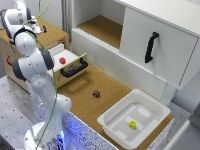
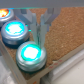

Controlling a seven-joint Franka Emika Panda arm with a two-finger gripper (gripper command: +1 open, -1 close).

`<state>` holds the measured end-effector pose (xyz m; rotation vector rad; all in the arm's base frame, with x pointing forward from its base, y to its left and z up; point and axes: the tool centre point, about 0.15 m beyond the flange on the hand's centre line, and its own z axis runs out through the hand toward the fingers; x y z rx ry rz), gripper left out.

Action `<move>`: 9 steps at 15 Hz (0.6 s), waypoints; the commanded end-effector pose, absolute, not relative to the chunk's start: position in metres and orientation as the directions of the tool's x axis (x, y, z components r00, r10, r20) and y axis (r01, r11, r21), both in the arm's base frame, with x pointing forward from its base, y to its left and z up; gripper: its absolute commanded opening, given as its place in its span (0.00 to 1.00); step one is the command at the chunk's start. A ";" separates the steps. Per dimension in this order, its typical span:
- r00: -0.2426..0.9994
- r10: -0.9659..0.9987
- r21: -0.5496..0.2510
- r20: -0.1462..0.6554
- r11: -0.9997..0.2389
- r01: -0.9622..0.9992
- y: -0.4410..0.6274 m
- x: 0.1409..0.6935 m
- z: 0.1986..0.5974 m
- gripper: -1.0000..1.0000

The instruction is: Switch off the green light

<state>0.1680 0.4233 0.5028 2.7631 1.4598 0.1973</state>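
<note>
Pressing the lit green round push-button with the metal rim [image 2: 29,54] squarely from above looks like the step in hand, and doing it well depends on where the contact lands. In the wrist view the gripper [image 2: 41,27] hangs just above this button, its two slim fingers [image 2: 44,30] fully closed with nothing between them. The fingertips sit near the button's rim on the side toward the cork board rather than over its glowing centre. Beside it in the same row stands a second lit round button glowing bluish-green [image 2: 15,29], and beyond that an orange lit button [image 2: 4,14] at the picture's edge, so the first care is to be sure which lamp counts as green before committing. My judgement is that the tips should be shifted to the middle of the cap, then lowered straight down, firmly but briefly, without sliding onto the metal ring. In the exterior view the white robot arm [image 1: 34,65] hides the button box, so alignment must be judged from the wrist.
</note>
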 end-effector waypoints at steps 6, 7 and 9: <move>0.711 0.689 0.045 0.142 -0.722 0.690 0.380 0.199 0.512 1.00; 0.731 0.667 0.037 0.147 -0.742 0.669 0.376 0.201 0.511 1.00; 0.789 0.596 0.006 0.152 -0.798 0.602 0.366 0.206 0.505 1.00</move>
